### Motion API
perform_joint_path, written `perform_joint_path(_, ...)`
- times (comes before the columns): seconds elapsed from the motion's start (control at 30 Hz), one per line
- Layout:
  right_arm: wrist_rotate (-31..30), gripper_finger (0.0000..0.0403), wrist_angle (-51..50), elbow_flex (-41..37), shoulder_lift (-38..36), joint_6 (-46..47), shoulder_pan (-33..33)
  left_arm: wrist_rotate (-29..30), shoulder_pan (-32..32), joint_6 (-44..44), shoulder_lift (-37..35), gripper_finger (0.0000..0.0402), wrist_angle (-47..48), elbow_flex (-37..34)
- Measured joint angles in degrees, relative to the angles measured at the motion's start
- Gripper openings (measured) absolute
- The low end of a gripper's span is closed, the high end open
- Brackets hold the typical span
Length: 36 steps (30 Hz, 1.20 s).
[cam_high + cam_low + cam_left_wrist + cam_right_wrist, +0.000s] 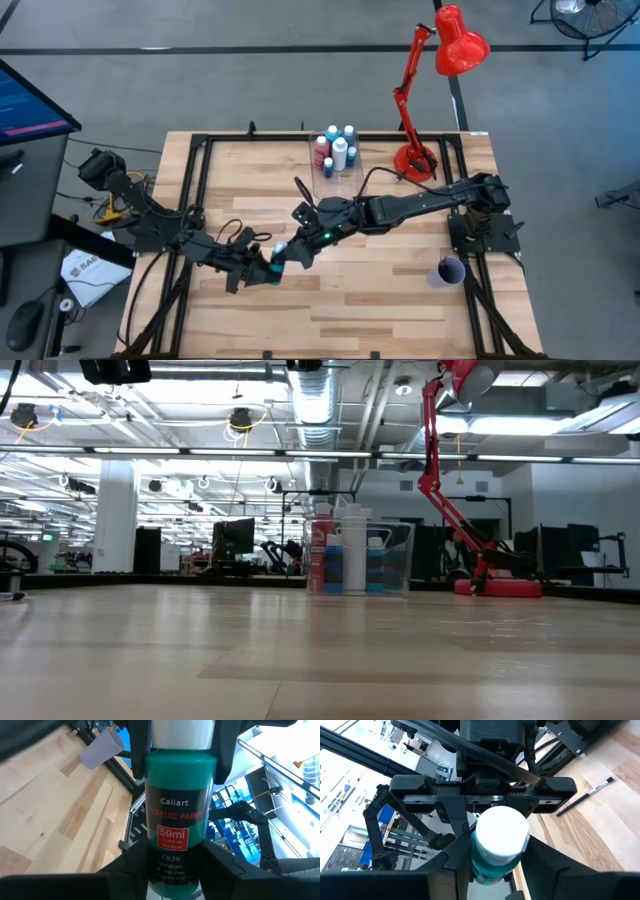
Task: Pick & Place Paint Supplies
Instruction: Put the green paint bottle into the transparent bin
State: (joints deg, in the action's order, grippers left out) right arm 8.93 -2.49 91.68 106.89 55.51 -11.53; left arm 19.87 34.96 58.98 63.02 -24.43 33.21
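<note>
A green paint bottle (176,795) with a white cap (501,836) hangs in the air between my two grippers, over the middle of the table's near half. My left gripper (266,270) comes from the table's left and is shut on the bottle's bottom end. My right gripper (292,250) comes from the right and closes round the cap end. Other paint bottles (337,150) stand in the clear box at the back. The low view shows neither gripper. My left gripper pinches the bottle's bottom end (156,868) between its two fingers. The fingers lie level and across the bottle. The bottle stands crosswise to them, cap end up, lifted clear of the table. My right gripper has one finger on each side of the cap end (156,740), with the fingers (454,862) against the cap and the green shoulder below it. It comes from the side at the cap, slanting slightly down from the table's right, fingers across the bottle.
A clear box (400,565) holding several bottles stands at the back middle. A red desk lamp (432,90) stands right of it. A purple cup (450,270) sits near the right edge. A thin dark paintbrush (585,795) lies on the wood.
</note>
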Motion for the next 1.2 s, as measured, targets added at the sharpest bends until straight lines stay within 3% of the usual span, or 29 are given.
perform_joint_path(0.57,0.11,0.0129,-0.78,0.0,-0.03,-0.14,0.18,-0.4,0.0,1.31,-0.41,0.0263,-1.57,0.02)
perform_joint_path(0.87,-4.77,0.0129,-10.47,0.13,-5.59,-3.89,2.56,3.36,-0.57,-2.51,-2.05,0.0265,-1.18,0.0)
perform_joint_path(1.07,-16.1,0.0129,-18.63,-0.11,-10.62,-8.13,4.62,5.67,-0.54,-3.9,-2.32,0.0258,-1.98,-0.02)
perform_joint_path(1.2,-19.36,0.0129,-23.56,-0.08,-13.67,-9.06,6.03,7.13,-0.65,-4.31,-2.27,0.0258,-1.49,-0.26)
